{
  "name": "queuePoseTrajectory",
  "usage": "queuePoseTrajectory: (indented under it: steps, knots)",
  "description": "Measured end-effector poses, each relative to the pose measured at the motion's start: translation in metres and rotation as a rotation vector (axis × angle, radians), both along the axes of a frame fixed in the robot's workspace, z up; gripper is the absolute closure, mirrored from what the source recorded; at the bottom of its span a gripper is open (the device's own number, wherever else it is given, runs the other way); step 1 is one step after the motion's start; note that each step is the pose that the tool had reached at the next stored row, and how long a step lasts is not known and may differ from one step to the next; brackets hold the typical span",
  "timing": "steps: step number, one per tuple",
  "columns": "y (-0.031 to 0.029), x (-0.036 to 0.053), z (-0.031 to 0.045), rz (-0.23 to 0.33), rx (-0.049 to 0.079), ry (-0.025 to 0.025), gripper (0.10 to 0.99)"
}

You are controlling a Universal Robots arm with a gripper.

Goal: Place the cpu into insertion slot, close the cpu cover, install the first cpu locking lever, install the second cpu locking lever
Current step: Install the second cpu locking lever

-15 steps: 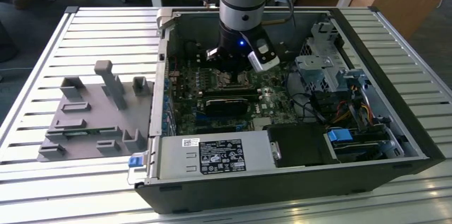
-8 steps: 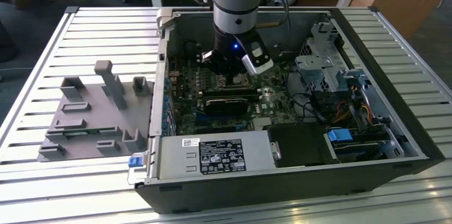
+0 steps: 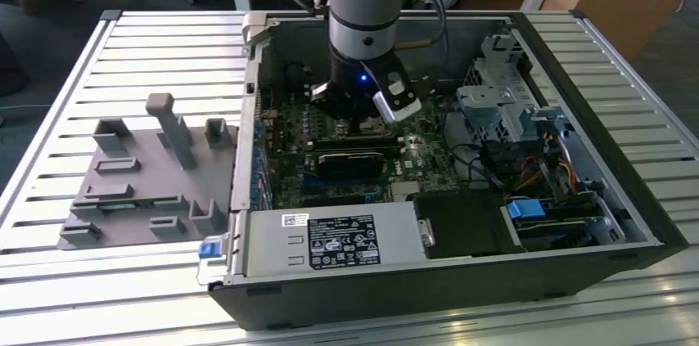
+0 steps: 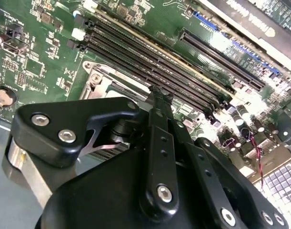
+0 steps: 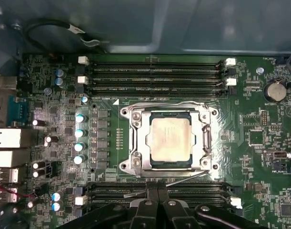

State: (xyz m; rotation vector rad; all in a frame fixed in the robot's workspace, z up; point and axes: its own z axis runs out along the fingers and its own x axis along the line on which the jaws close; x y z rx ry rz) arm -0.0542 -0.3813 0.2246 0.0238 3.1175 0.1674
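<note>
Setting: we record a slatted metal workbench with an open black computer case lying on it at the centre and right of the exterior view. A grey plastic fixture rests on the slats at the left of that frame, apart from the case.

Arm: one robot arm comes down from the top centre of the exterior view into the case, over the green motherboard.

Gripper: in the first wrist view we note its black fingers pressed together at the bottom centre, tips meeting with nothing between them, over the edge of the socket frame and the memory slots beside it. In the second wrist view the linkage covers the lower half of the frame.

Task items, first wrist view, centre of frame: the cpu, dull silver, lies flat in the insertion slot. The cpu cover lies down around it, the chip showing through its square hole. A thin metal locking lever runs along the frame's lower edge, just beside the fingertips; we cannot tell whether it is latched.
</note>
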Motion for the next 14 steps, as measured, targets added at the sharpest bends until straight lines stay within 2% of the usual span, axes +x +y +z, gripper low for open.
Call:
queuePoseTrajectory:
  steps: [2, 6, 14]
  knots:
    - [-0.0014, -0.0019, 0.0000, 0.000, 0.009, -0.0001, 0.969]
    - [-0.0016, -0.0064, -0.0013, 0.000, 0.018, -0.0001, 0.969]
    - [-0.0018, -0.0095, -0.0127, 0.000, 0.024, 0.0000, 0.969]
